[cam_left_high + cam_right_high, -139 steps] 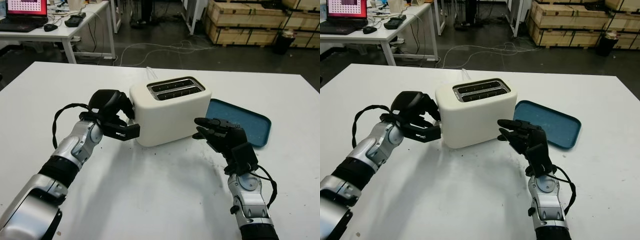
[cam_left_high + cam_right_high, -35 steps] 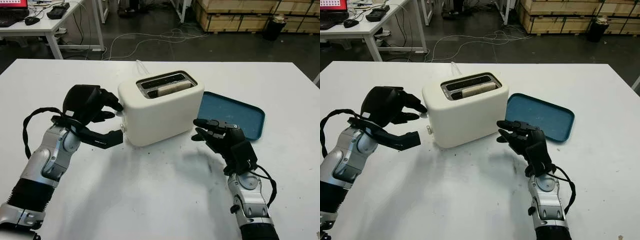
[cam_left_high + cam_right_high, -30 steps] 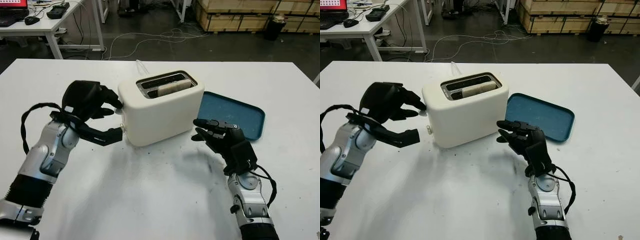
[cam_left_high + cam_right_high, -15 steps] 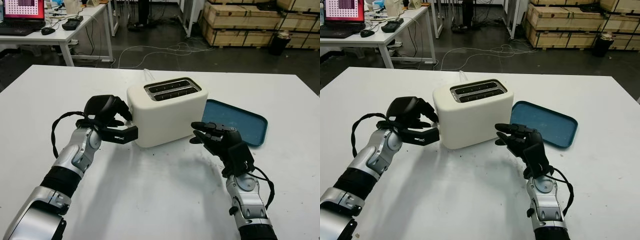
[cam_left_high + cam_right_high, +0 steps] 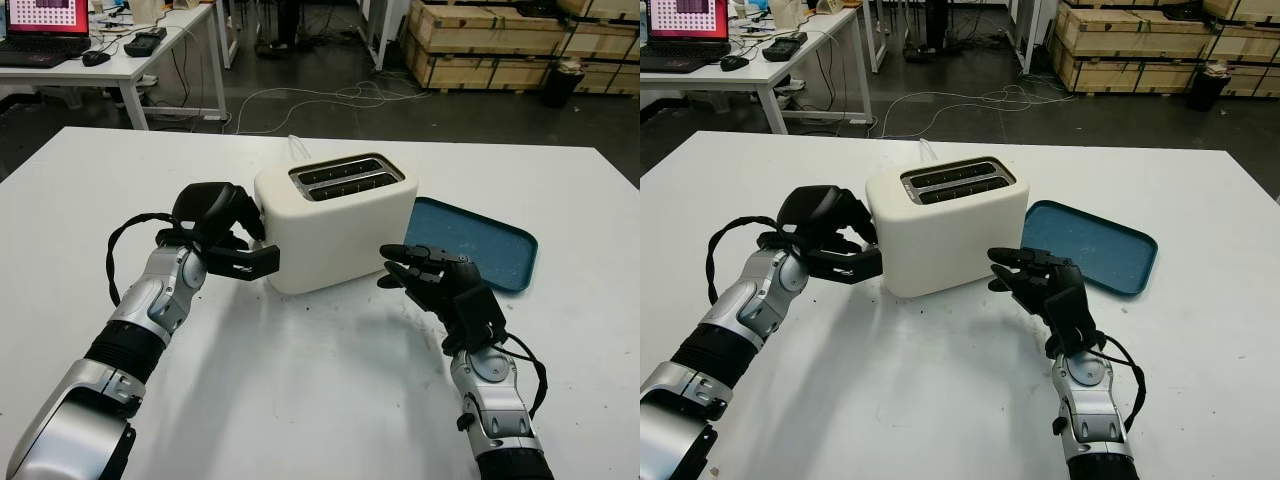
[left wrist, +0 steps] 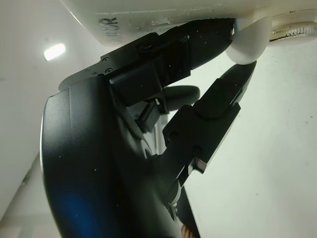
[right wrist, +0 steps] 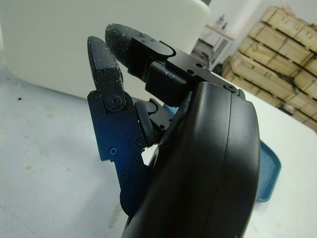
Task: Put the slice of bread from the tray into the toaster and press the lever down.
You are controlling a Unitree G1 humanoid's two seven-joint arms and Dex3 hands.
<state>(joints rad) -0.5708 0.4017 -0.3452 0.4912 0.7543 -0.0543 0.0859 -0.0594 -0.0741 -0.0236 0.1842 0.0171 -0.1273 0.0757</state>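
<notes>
The left hand (image 5: 225,232) is at the left end of the white toaster (image 5: 335,220), its fingers (image 6: 208,42) curled on the white lever (image 6: 249,43). No bread is seen above the slots. The right hand (image 5: 440,285), holding nothing, is near the toaster's other end, the blue tray (image 5: 480,242) just behind it

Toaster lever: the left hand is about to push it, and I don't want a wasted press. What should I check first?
1. Bread off the tray: ok, no slice lies on it.
2. Bread in the toaster: cannot tell, the slots look dark.
3. Left hand on the lever: ok, its fingers sit above and below the knob.
4. Lever not yet down: cannot tell.
5. Right hand apart from the toaster: ok, open beside it.
</notes>
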